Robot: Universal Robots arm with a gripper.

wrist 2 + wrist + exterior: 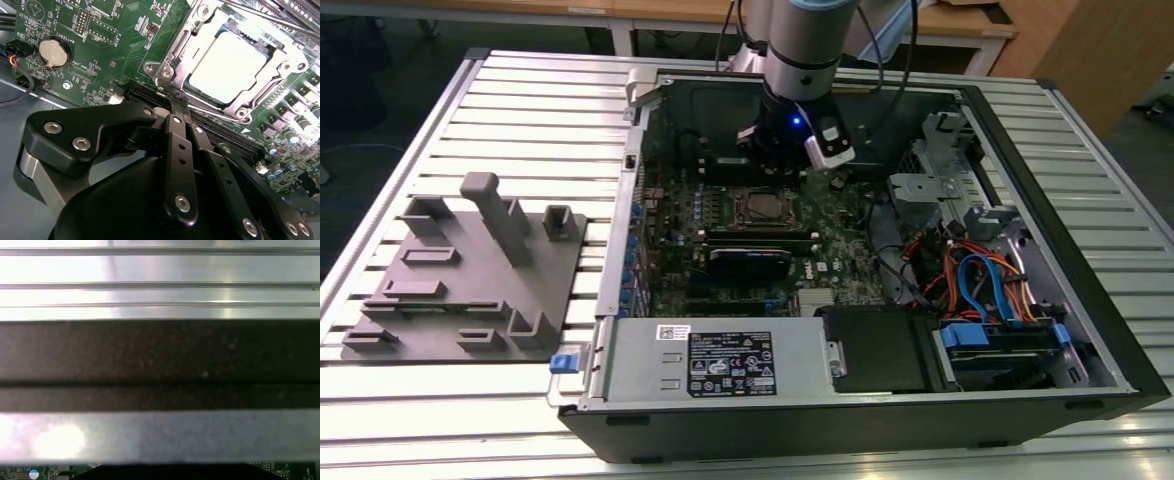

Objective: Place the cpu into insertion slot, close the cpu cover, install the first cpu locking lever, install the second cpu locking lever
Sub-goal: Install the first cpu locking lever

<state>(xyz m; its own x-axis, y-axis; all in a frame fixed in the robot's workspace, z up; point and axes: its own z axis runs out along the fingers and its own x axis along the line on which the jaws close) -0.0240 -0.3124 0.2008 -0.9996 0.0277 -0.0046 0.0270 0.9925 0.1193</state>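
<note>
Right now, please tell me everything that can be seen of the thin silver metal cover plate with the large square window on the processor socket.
The thin silver metal cover plate looks like shiny stamped steel: a square frame around a large window. It lies flat and closed on the socket of the green motherboard, and the silver-grey square chip shows through the window. Screw heads sit beside its corners. The black gripper hangs close to one edge; contact cannot be judged.
</note>
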